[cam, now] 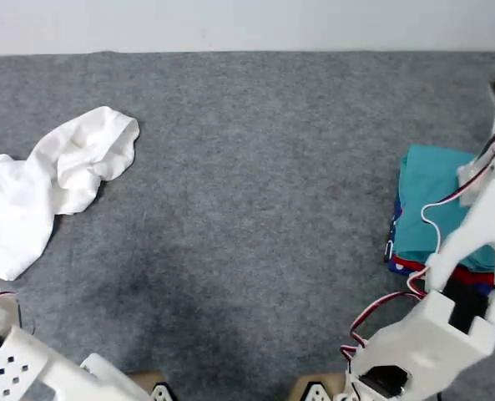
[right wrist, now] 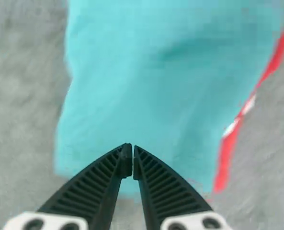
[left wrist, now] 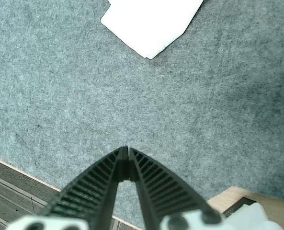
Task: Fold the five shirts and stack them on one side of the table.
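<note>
A crumpled white shirt [cam: 55,180] lies unfolded at the table's left side; one corner of it [left wrist: 151,21] shows in the left wrist view. At the right edge sits a stack of folded shirts with a teal shirt [cam: 435,200] on top and red [cam: 472,276] and blue [cam: 395,219] layers under it. My right gripper [right wrist: 129,163] hovers shut and empty over the teal shirt [right wrist: 165,86], a red edge [right wrist: 237,127] peeking out beside it. My left gripper [left wrist: 128,163] is shut and empty above bare carpet near the table's front edge.
Grey carpet [cam: 264,192] covers the table, with wide free room in the middle. The right arm's white body [cam: 447,317] and its wires stretch over the stack. A wooden table edge [left wrist: 17,175] runs close to the left gripper.
</note>
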### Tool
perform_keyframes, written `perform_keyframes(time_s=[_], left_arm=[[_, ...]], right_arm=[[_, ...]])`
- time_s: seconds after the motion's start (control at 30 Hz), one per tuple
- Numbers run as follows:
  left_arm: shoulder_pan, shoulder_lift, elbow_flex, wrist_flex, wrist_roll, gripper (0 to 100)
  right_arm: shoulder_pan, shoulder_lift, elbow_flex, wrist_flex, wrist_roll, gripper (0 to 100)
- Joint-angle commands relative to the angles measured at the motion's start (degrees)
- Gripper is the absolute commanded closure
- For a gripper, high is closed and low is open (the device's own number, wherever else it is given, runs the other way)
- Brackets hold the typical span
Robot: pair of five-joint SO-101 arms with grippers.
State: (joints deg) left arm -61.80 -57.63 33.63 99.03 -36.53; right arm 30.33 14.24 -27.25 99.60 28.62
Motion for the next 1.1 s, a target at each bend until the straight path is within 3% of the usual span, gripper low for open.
perform_keyframes(time_s=[0.0,0.23,0.47,0.87,1.07], left_arm=[[1.7,-0.2,-1.5,-2.4,-0.4,99],[11.2,4.6,0.9,-9.5,-2.5,86],[11.6,26.4,-3.3,-18.3,-6.1,83],[11.1,62.8,-32.2,-20.1,-10.1,80],[10.4,78.2,-53.5,-20.5,0.2,81]], right_arm=[[-0.2,-5.1,-2.2,3.3,-5.2,99.0],[-2.9,-15.9,7.8,3.3,-5.8,99.0],[-6.5,-29.0,23.7,3.2,-5.8,99.0],[-6.6,-39.3,34.2,3.1,-5.8,99.0],[-6.6,-40.0,36.7,3.1,-5.8,99.0]])
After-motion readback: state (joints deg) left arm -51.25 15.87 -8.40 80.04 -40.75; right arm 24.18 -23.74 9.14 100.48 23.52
